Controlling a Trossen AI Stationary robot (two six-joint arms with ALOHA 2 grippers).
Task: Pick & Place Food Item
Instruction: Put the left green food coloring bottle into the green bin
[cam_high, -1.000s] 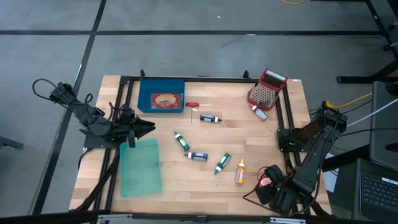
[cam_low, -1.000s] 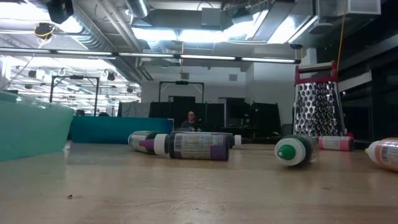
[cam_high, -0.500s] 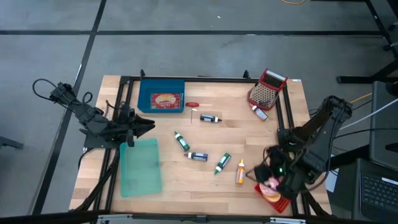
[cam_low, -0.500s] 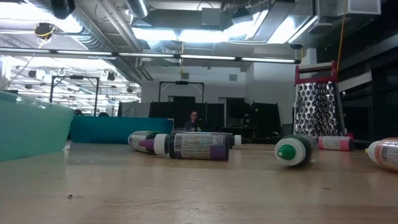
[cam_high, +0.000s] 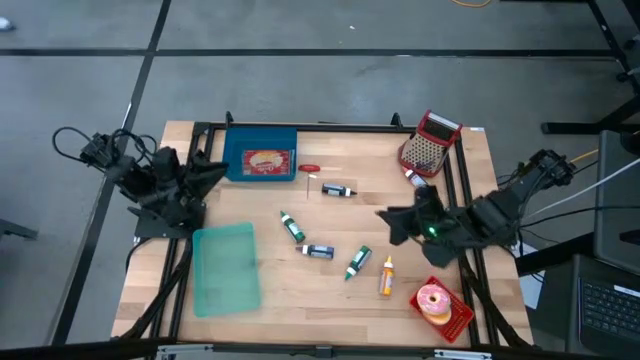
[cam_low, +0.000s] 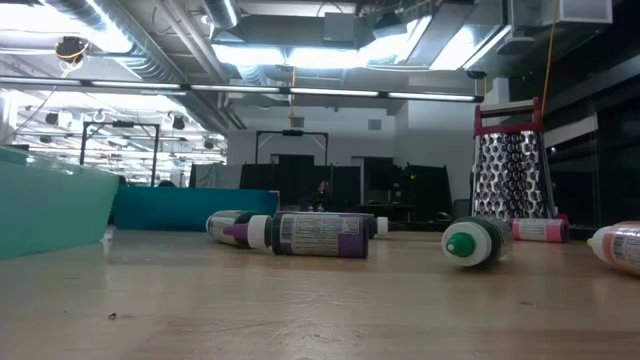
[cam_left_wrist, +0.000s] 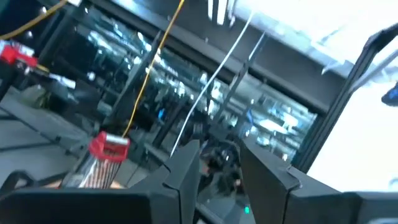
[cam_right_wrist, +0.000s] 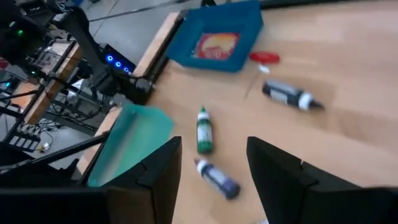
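A pink frosted donut (cam_high: 434, 299) lies on a red tray (cam_high: 452, 318) at the table's near right corner; no gripper touches it. A blue tray (cam_high: 260, 158) at the far left holds a flat red and yellow food item (cam_high: 264, 160), also seen in the right wrist view (cam_right_wrist: 214, 45). My right gripper (cam_high: 384, 215) hovers open above the table's right half, pointing left, with nothing between its fingers (cam_right_wrist: 214, 146). My left gripper (cam_high: 221, 168) stands open at the left beside the blue tray, tipped upward (cam_left_wrist: 221, 149) and holding nothing.
A teal bin (cam_high: 226, 265) stands near left. Several small bottles (cam_high: 318, 251) lie scattered mid-table, among them a green-capped one (cam_low: 473, 241) and an orange one (cam_high: 386, 276). A grater (cam_high: 428, 145) stands at the far right. A dark frame (cam_high: 300, 127) edges the table.
My right gripper has risen from the near right corner and swung toward the table's middle, leaving the donut on its red tray uncovered there. My left gripper has tipped upward and risen, staying near the same spot.
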